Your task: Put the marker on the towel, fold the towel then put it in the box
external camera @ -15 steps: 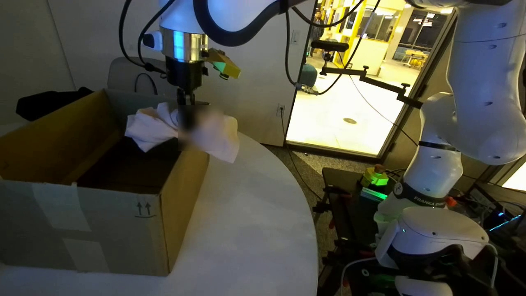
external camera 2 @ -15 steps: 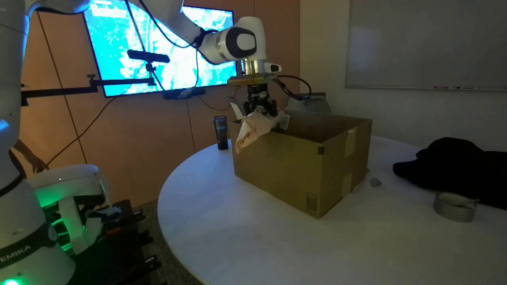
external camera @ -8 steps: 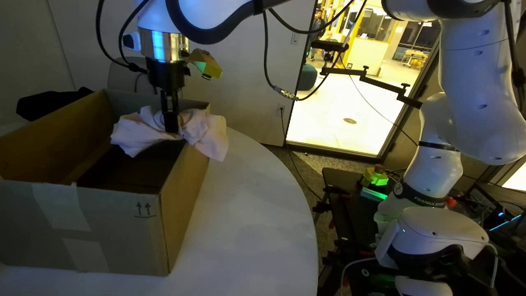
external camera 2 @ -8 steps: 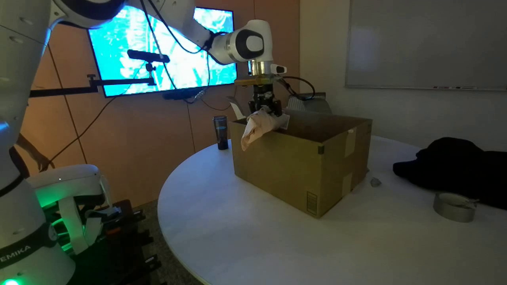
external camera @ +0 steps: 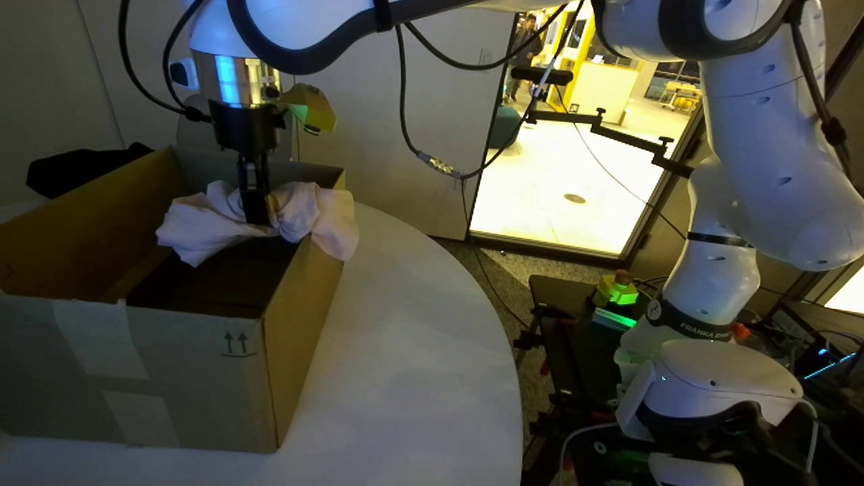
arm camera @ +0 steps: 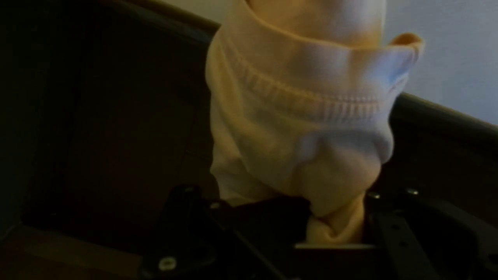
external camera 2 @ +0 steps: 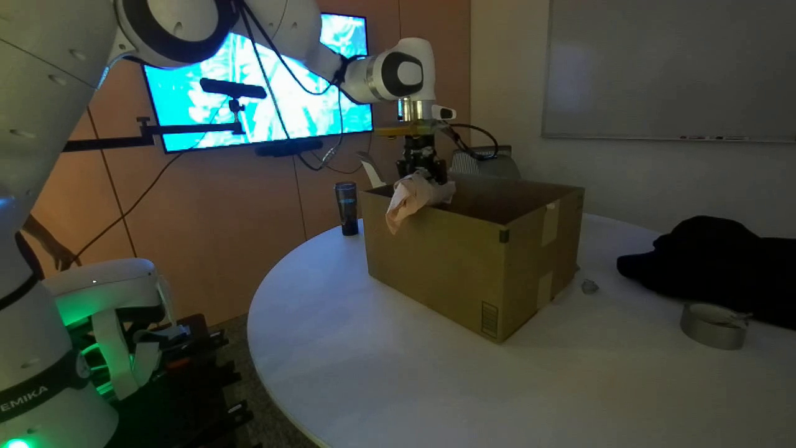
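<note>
- At the left, in an exterior view, stands the white arm (external camera 2: 50,118), which reaches over to the right
- On the far brown wall (external camera 2: 249,236), partly behind the arm, there is a lit screen (external camera 2: 256,111)
- Then a dark cup (external camera 2: 347,208) stands upright on the white table (external camera 2: 373,367), close to its far edge
- To the right of the cup is the towel (external camera 2: 411,200), crumpled, at the left part of the box (external camera 2: 435,255); one end hangs outside the near long side, and the other part is at the opening
- The gripper (external camera 2: 425,175) points down into the towel; its jaws are clamped on it, and in the wrist view the towel is gathered between them
- The box stands open on the table; the towel lies over its rim
- At the far right hangs a whiteboard (external camera 2: 671,68)
- Below it, a grey roll (external camera 2: 709,333) lies on the table, with a black heap (external camera 2: 715,267) just behind
</note>
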`<state>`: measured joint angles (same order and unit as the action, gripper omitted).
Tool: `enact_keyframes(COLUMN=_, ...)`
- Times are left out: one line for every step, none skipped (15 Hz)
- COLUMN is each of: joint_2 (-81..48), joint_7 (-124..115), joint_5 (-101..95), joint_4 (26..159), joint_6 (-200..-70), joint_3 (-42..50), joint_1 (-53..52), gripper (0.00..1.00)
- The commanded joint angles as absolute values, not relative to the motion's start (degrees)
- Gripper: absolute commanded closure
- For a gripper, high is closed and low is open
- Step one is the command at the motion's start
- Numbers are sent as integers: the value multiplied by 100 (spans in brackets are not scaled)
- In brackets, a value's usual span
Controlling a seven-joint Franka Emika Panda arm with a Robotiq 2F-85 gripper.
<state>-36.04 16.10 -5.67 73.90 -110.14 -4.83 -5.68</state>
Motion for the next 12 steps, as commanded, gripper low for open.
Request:
enact_keyframes(joint_2=-3947, joint_7=1538, joint_5=-600, joint_4=6731, joint_6=-10705, joint_3=-478, joint_1=-615, gripper=100)
enact_keyframes(joint_2=-3987, joint_7=1536, joint_5=-594, joint_4=6667, joint_6=-10683, joint_3=-477, joint_1=-613, gripper=100)
enact_keyframes(joint_2=-4026, joint_7=1515, joint_5=-595, joint_4=6616, joint_6=-10676, joint_3=-468, joint_1=-614, gripper=100)
enact_keyframes(joint_2=-4066, joint_7=1459, joint_5=-614, joint_4=6568, joint_6=-10687, joint_3=-446, joint_1=-627, gripper=100)
enact_keyframes(joint_2=-4101, joint_7=1407, joint_5=-620, joint_4=6532, joint_6=-10714, joint_3=-433, joint_1=-634, gripper=100)
enact_keyframes(joint_2=-4128, joint_7=1368, joint_5=-620, joint_4=6492, joint_6=-10721, joint_3=-422, joint_1=-632, gripper=100)
enact_keyframes(joint_2=-4150, joint_7=1290, joint_5=-634, joint_4=6473, joint_6=-10773, joint_3=-401, joint_1=-642, gripper=100)
enact_keyframes(joint_2=-4171, joint_7=1201, joint_5=-639, joint_4=6454, joint_6=-10827, joint_3=-381, joint_1=-649, gripper=100)
enact_keyframes(joint_2=-4189, joint_7=1092, joint_5=-650, joint_4=6438, joint_6=-10910, joint_3=-356, joint_1=-659, gripper=100)
enact_keyframes(joint_2=-4207, joint_7=984, joint_5=-650, joint_4=6427, joint_6=-10999, joint_3=-337, joint_1=-663, gripper=100)
enact_keyframes(joint_2=-4227, joint_7=844, joint_5=-655, joint_4=6413, joint_6=-11125, joint_3=-308, joint_1=-670, gripper=100)
enact_keyframes(joint_2=-4235, joint_7=720, joint_5=-661, joint_4=6417, joint_6=-11262, joint_3=-283, joint_1=-677, gripper=100)
